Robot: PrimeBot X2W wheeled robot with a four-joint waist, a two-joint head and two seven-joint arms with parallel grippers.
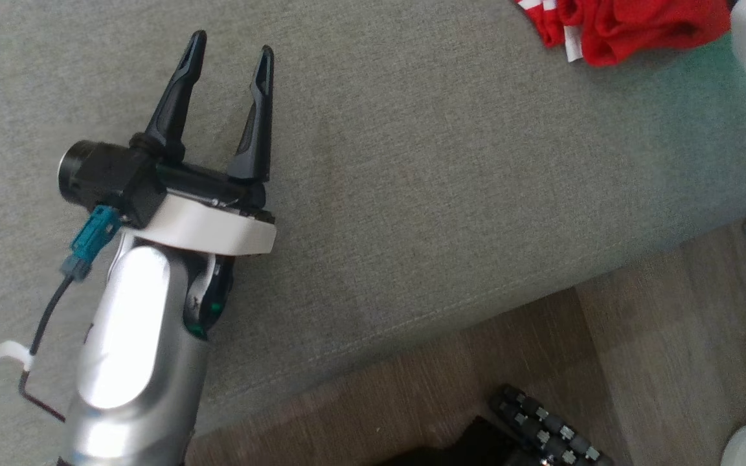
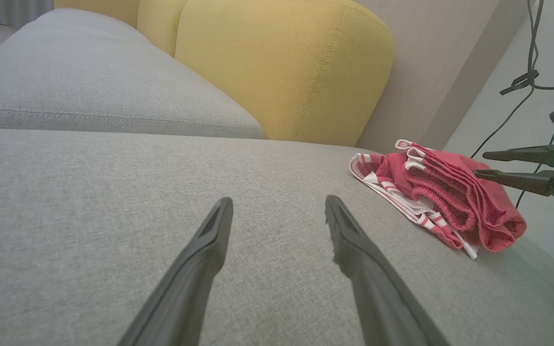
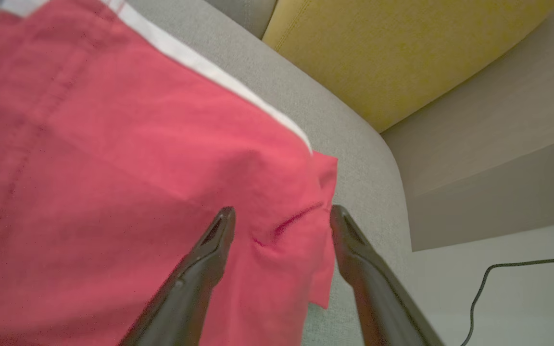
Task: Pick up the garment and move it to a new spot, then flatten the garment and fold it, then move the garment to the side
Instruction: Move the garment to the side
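Note:
The garment (image 1: 638, 26), red with white stripes, lies folded in a bunch at the far right end of the grey sofa seat (image 1: 451, 168). The left wrist view has the garment (image 2: 450, 202) at its right, near the seat's corner. My left gripper (image 1: 234, 43) hovers open over bare seat fabric, well left of the garment, with nothing between its fingers (image 2: 278, 201). My right gripper (image 3: 282, 210) is open just above the garment's (image 3: 113, 168) edge. From the left wrist it appears as the right gripper (image 2: 481, 165), fingers apart beside the bunch's top.
Yellow back cushions (image 2: 282, 72) rise behind the seat. A beige side panel (image 3: 488, 144) bounds the sofa's right end, with a black cable (image 3: 522, 264) on the floor beyond. Wooden floor (image 1: 541, 362) and my base's black rollers (image 1: 541, 427) lie before the seat's front edge.

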